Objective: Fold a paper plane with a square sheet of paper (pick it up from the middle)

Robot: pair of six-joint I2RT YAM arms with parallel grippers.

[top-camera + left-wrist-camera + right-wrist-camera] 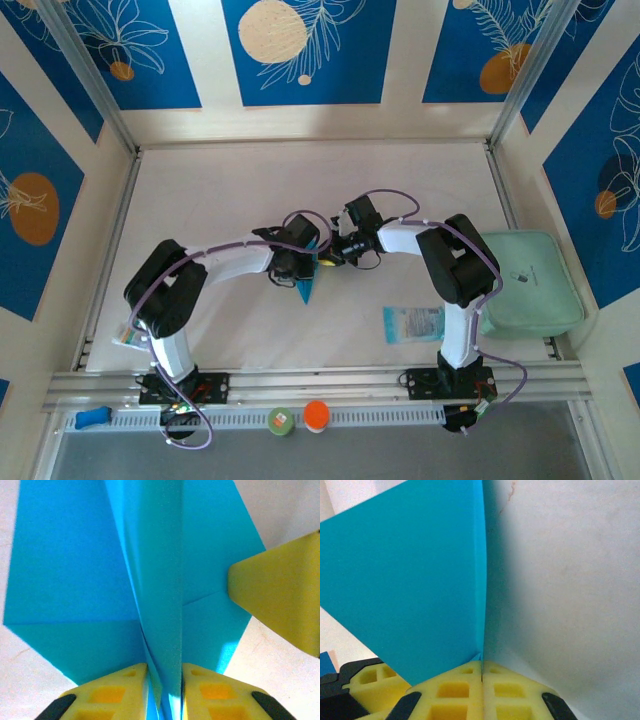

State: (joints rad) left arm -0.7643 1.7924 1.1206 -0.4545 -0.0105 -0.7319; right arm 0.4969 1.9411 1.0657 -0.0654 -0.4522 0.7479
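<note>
**Folded sheet held on edge between both grippers at mid-table**

In the overhead view the two arms meet at the centre of the frame above the white table (250, 190). Between them stands the cyan-turquoise paper sheet (306, 283), thin and plain, narrowed to a point that aims toward the lower edge of the frame.

The right gripper (481, 666) has its yellow fingers pressed fully together, with an edge of the sheet caught in the seam between them. One broad flap rises to the upper left of its wrist view.

The left gripper (164, 670), at the bottom centre of its own view, has its jaws drawn narrow on either side of a raised central ridge of the paper. Whether they pinch the ridge or only flank it cannot be told. A yellow finger (280, 590) of the right gripper meets the sheet's edge at the right of that view.

Progress, as judged: the sheet is in hand and carries slanted creases and a centre fold, so the nose and the body fold look done. What appears left is turning down and pressing the wings, then releasing the finished plane.

A pale printed see-through packet (413, 323) lies apart at lower right, near a mint-green rounded pad (530, 283) at the right edge.
</note>
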